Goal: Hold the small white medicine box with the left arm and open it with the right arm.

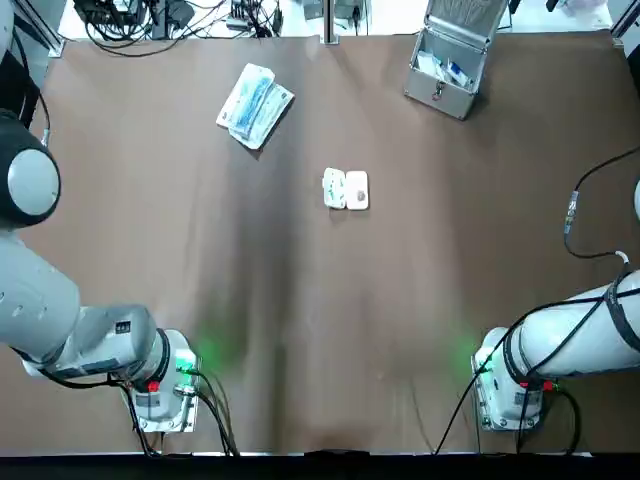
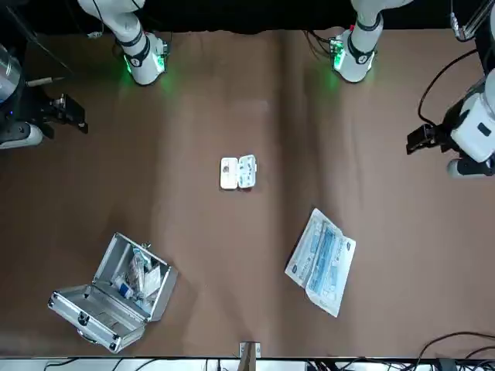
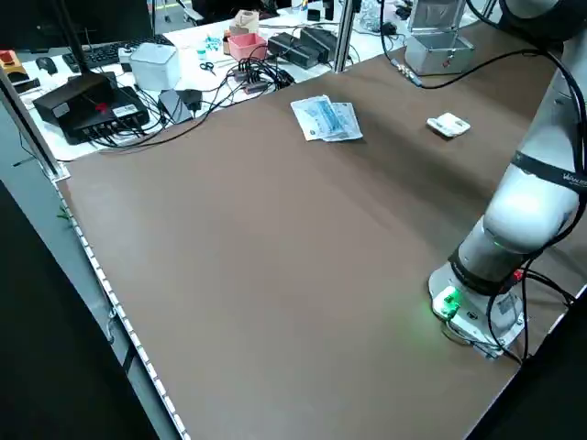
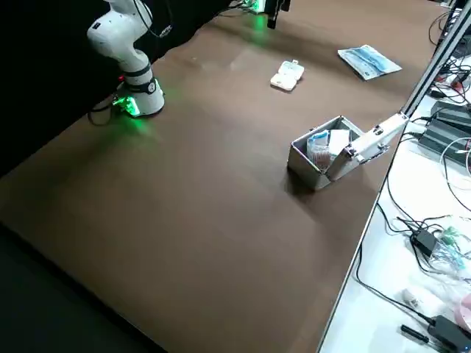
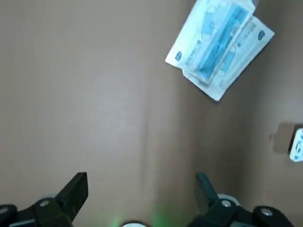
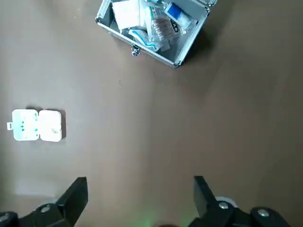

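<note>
At table centre, noted small white medicine box (image 1: 346,189) lying flat, lid folded open, well apart from both arms. Found left gripper (image 5: 139,184) raised over left side, fingers spread wide, holding nothing. Found right gripper (image 6: 139,184) likewise over right side, wide open, empty.

Robotics lab: a left arm base (image 1: 165,385) and right arm base (image 1: 510,390), lit green, mounted on a brown surface (image 1: 320,320); well beyond the left hand (image 5: 141,189) and right hand (image 6: 139,189), a bench (image 4: 368,309) holds tangled cables (image 3: 234,82) and a black electronics box (image 3: 92,108).
</note>
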Tool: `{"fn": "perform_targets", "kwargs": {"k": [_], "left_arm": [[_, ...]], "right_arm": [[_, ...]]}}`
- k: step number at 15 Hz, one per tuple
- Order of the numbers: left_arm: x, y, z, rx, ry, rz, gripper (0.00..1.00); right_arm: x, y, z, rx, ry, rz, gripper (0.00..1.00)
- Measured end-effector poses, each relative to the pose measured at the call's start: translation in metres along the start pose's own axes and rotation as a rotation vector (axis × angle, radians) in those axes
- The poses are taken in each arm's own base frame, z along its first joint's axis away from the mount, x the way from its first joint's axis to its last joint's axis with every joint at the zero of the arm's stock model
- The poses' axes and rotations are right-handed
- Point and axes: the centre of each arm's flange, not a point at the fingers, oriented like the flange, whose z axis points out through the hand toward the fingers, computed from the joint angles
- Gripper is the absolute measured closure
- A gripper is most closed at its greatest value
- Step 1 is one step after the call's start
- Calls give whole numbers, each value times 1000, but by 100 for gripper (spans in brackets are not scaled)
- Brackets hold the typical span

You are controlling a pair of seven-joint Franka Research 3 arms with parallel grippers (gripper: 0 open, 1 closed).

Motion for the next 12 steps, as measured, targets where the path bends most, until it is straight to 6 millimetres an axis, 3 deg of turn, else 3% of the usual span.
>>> {"fn": "perform_targets", "kwargs": {"k": [5,12], "left_arm": [[-5,-12,-11,-16,27,24,0],[-1,-19,-11,-19,52,25,0]], "right_arm": [[0,-1,1,0,1,-2,1],[0,-1,1,-1,0,-2,1]]}}
